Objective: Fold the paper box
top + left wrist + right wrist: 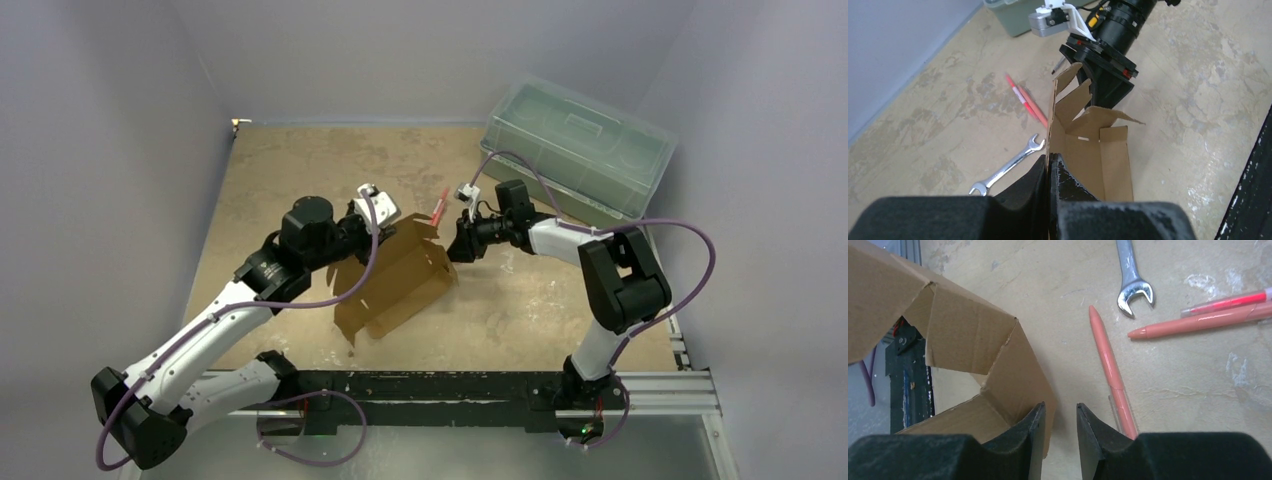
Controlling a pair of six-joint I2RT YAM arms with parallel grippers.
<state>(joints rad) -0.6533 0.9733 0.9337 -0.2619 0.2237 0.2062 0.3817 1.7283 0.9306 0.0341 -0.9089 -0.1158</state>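
One paper box (395, 280) is standing half-folded mid-table. Left gripper (1049, 161) is clamping one box wall; right gripper (1060, 414) is hovering beside a flap, jaws slightly parted, empty. One wrench (1133, 275) and three pens (1108, 365) are lying nearby.

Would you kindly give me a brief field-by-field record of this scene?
paper box: partly folded, flaps raised, on the table
left tool: shut on an upright box panel
right tool: narrowly open, empty, beside a box flap
wrench: flat on the table, near the pens
plastic bin: lidded, far right corner
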